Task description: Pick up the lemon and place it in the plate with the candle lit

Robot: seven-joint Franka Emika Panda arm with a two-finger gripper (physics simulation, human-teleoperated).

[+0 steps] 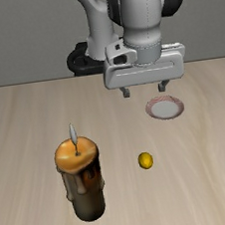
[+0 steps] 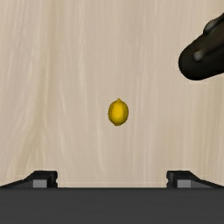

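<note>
A small yellow lemon [image 1: 146, 160] lies on the wooden table, well in front of my gripper [image 1: 145, 88]. The gripper hangs above the table, open, with nothing between its fingers. In the wrist view the lemon [image 2: 119, 112] sits ahead of the gripper [image 2: 112, 179], centred between the two fingertips. A small pink-rimmed plate [image 1: 165, 108] rests just below and in front of the gripper, towards the exterior view's right. A dark brown candle [image 1: 81, 179] with an orange top and a pale wick stands on the table to the left of the lemon, not on the plate.
The candle's dark body [image 2: 203, 54] shows beyond the lemon and off to one side in the wrist view. The table's far edge [image 1: 40, 81] runs in front of the robot's base. Bare wood surrounds the lemon.
</note>
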